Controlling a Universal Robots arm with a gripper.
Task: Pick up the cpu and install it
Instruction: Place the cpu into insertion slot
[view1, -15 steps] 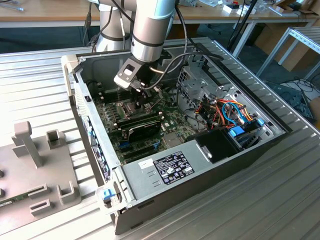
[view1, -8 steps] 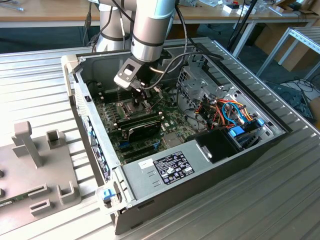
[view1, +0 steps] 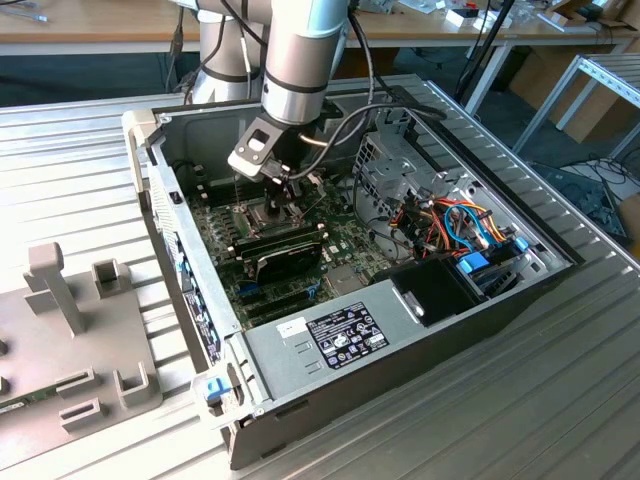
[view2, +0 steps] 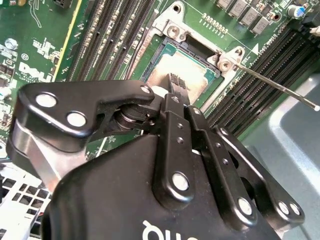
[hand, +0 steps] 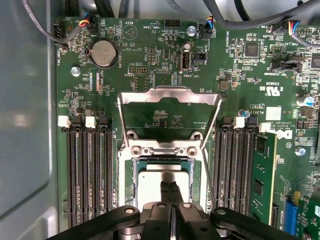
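The cpu (hand: 150, 189), a small square chip with a dull silver top, lies flat in the socket of the green motherboard (hand: 150, 65). It also shows in the second wrist view as the cpu (view2: 197, 82) under the fingertips. My gripper (hand: 170, 191) hangs straight over it, its two black fingers (view2: 176, 86) pressed together with the tips at the chip's top face. Whether the tips touch the metal I cannot tell. In the exterior view my gripper (view1: 286, 190) reaches down into the open computer case (view1: 560, 262).
The hinged metal socket frame (hand: 170, 95) stands swung open behind the socket, and its thin lever (view2: 275, 86) sticks out sideways. Memory slots (hand: 90, 170) flank the socket. A long black module (view1: 285, 245), the power supply (view1: 330, 335) and cable bundles (view1: 460, 225) crowd the case. A grey fixture (view1: 70, 330) sits outside.
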